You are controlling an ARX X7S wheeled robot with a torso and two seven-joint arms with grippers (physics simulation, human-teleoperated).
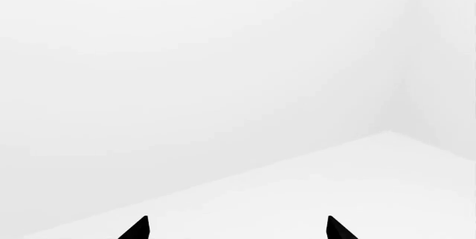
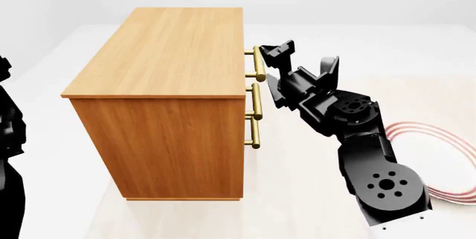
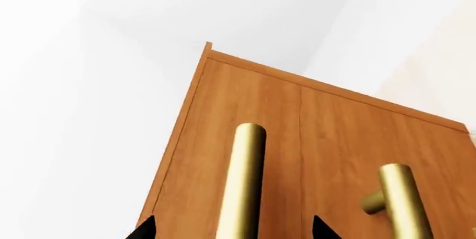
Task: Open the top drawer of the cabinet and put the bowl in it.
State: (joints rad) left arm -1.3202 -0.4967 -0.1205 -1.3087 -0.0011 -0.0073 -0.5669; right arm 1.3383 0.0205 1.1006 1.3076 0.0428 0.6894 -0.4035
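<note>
- The cabinet [image 2: 171, 105] stands on a pale floor, its drawer fronts turned toward the right of the head view, with three brass bar handles set along that face
- The top drawer [image 3: 246, 138] is shut, its front level with the drawer front next to it
- Its handle [image 2: 260, 64] is the uppermost one in the head view; in the right wrist view that bar [image 3: 243, 183] runs between the two black fingertips
- The right gripper [image 3: 232, 229] has its jaws spread wider than the bar, one tip on either side of it; whether they touch the brass I cannot tell
- The right arm [image 2: 349, 133] reaches in from the lower right of the head view up to that handle
- The left gripper [image 1: 236, 229] has its jaws wide apart with nothing between them, facing only white floor and wall
- Part of the left arm [image 2: 9, 138] shows as a dark shape at the left edge of the head view, well apart from the cabinet
- A white plate [image 2: 446, 150] with red rings lies on the floor at the right, partly behind the right arm
- The bowl is not in sight in any view
</note>
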